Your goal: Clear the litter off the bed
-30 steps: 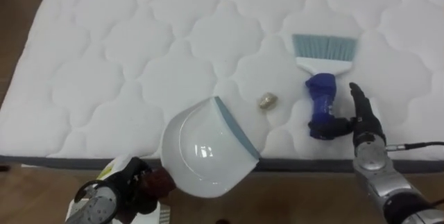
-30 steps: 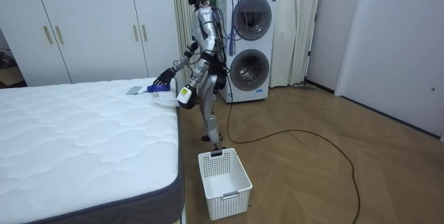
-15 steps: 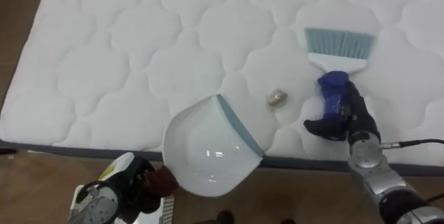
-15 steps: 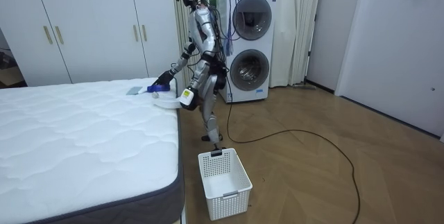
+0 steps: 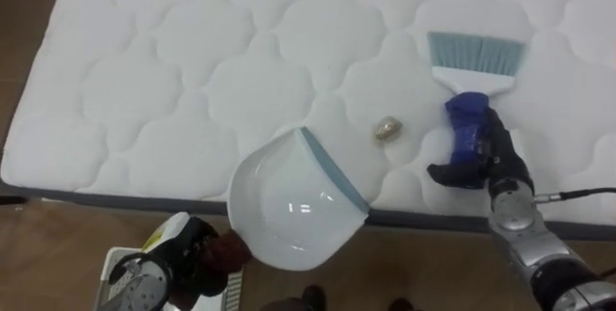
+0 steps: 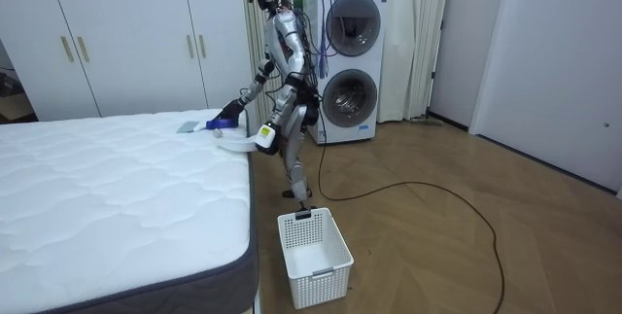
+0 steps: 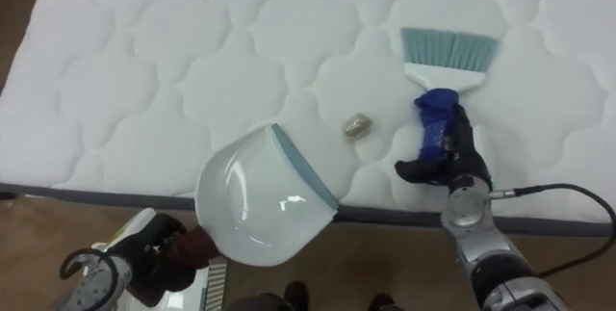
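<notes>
The scrap (image 5: 386, 129), a small brownish bit, lies on the bed (image 5: 192, 61) close to its near edge, and I place everything from it.

To the right of the scrap, near but not touching, is the brush (image 5: 470, 109). Its long axis runs almost straight away from the robot, with the bristles on the far side and the blue handle on the near side. The right hand (image 5: 491, 157) is on this handle with the fingers not yet closed round it and the thumb pointing towards the scrap.

To the lower left of the scrap is the dustpan (image 5: 289, 205). It hangs partly over the bed's edge, and its grey-blue lip faces the scrap with a small gap between. The left hand (image 5: 197, 253) holds the dustpan from below by its dark red handle, fingers closed round it.

So the scrap is between the two tools, and the line from bristles to lip passes through it. I judge that the next move is to close the right hand on the handle, and after that comes a sweep with the brush leftward and towards the robot. The bristles are now beyond the scrap, so they must first come level with it.
</notes>
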Controlling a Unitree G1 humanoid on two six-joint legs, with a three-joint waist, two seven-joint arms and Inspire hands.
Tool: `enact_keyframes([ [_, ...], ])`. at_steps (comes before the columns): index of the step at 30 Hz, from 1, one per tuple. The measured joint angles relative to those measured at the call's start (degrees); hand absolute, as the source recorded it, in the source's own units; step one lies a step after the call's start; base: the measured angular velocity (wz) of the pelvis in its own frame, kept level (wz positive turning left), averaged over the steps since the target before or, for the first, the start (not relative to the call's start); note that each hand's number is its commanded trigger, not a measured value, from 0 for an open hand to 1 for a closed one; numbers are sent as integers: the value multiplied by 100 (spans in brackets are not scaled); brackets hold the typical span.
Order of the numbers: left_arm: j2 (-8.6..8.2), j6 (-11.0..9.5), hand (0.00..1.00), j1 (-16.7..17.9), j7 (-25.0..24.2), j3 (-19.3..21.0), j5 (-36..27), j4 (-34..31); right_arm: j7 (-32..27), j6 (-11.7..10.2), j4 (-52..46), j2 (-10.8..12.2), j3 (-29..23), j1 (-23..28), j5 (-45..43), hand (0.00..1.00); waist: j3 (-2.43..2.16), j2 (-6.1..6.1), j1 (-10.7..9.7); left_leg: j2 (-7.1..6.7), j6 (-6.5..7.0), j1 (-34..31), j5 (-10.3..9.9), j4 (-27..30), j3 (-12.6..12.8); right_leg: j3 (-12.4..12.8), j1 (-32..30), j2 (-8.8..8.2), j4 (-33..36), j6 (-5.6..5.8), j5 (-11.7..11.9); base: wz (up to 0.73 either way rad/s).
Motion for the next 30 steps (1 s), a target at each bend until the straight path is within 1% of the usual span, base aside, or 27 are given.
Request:
enact_keyframes([
  [2,0,75,100,12,-22,-68,-19,-17,-91,29,132,-135,-57,-63,-95,100,0,0,13,-22,4,-17,-2,52,-37,-2,-4,-8,16,16,-38,9],
  [4,9,119,100,77,-24,-68,-19,-128,-114,46,231,-196,-150,-109,-176,100,-1,2,7,-25,3,-33,-2,54,-76,-45,-5,-6,8,8,-42,6],
  [6,9,151,100,101,-29,-67,-18,-181,-124,50,334,-216,-280,-129,-346,100,-4,7,7,-8,1,-47,-2,87,-93,-79,8,4,8,-7,-51,7],
  [8,10,184,100,97,-52,-68,-18,-204,-98,50,470,-253,-283,-137,-586,100,-3,18,18,10,-4,-53,-2,142,-110,-90,31,16,8,-21,-58,7],
  [11,10,197,100,96,-91,-68,-19,-216,-74,50,527,-293,-256,-124,-612,100,-6,24,55,28,-9,-51,-5,162,-98,-90,42,28,23,-28,-62,0],
  [14,11,218,100,111,-135,-68,-18,-236,-34,51,598,-302,-330,-113,-743,100,-8,29,70,15,-10,-32,-5,155,-82,-88,16,4,146,-29,-63,0],
  [19,11,323,100,119,-170,-67,-10,-359,41,101,607,-300,-433,-124,-756,100,-7,29,104,17,-36,-22,-21,137,-82,-89,-2,-13,224,-63,-95,0],
  [23,11,334,100,127,-182,-68,-14,-371,50,134,617,-306,-440,-124,-759,100,-7,28,108,-3,-42,-22,-20,142,-63,-89,-2,-40,219,-68,-178,2],
  [30,18,355,100,229,-224,-67,-8,-372,40,132,616,-324,-435,-42,-767,100,-13,20,103,-50,-55,-18,-7,157,-95,-121,38,-55,209,-71,-180,3],
])
